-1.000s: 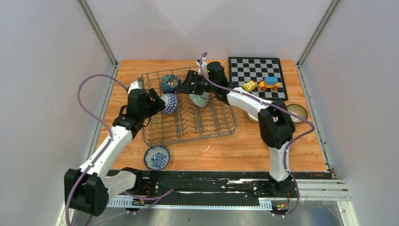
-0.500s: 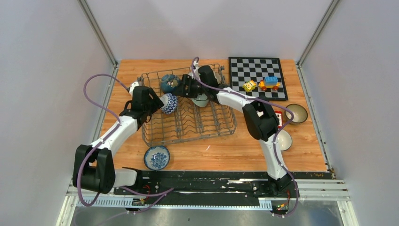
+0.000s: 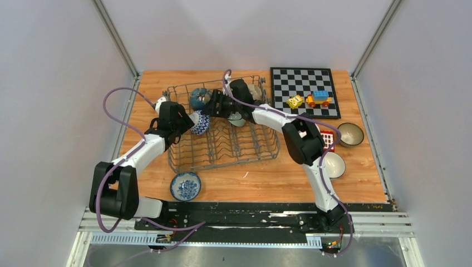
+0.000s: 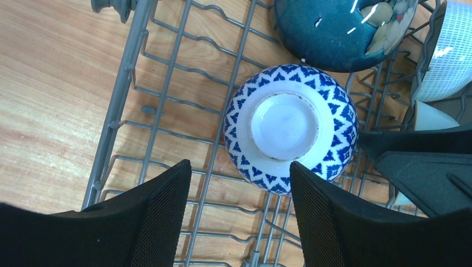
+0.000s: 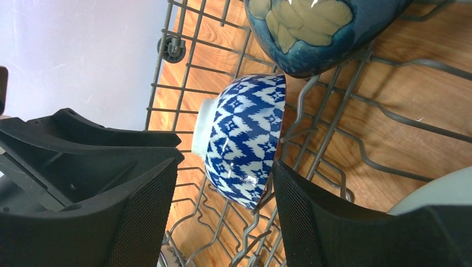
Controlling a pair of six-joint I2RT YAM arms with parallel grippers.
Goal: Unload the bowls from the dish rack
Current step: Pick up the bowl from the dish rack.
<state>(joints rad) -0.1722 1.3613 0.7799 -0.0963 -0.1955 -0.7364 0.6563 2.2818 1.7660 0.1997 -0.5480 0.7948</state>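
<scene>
1. The zigzag bowl (image 3: 200,122), blue and white, stands on its edge in the dish rack (image 3: 261,142). It is near the rack's left side, and its round foot faces left.
2. The dark teal bowl (image 3: 199,98) sits just behind it, in the rack's far left corner. It is tipped over, and pale leaf shapes show on it. The two bowls are very close, but I cannot tell if they touch.
3. A pale green bowl (image 3: 238,119) is in the rack too, to the right of the zigzag bowl. The right arm hides part of it.
4. The left gripper (image 4: 239,172) is at the rack's left side and points at the foot of the zigzag bowl. Its two fingers are wide apart. The bowl's edge is right by one finger, but the gripper holds nothing.
5. The right gripper (image 5: 225,167) reaches over the rack from the other side. Its fingers are wide apart too, and the zigzag bowl shows in the gap between them. It holds nothing.
6. Four more bowls sit on the wooden table (image 3: 278,178), outside the rack, one mostly hidden under the right arm. A flat blue-and-white bowl (image 3: 185,186) is near the rack's front left corner. A brown bowl (image 3: 350,133) and a cream bowl (image 3: 335,165) sit off to the right, well apart from the rack.
7. A red toy (image 3: 328,139) lies beside the brown bowl.
8. The chessboard (image 3: 303,83) lies in the far right corner, with toy blocks (image 3: 319,98) on it.
</scene>
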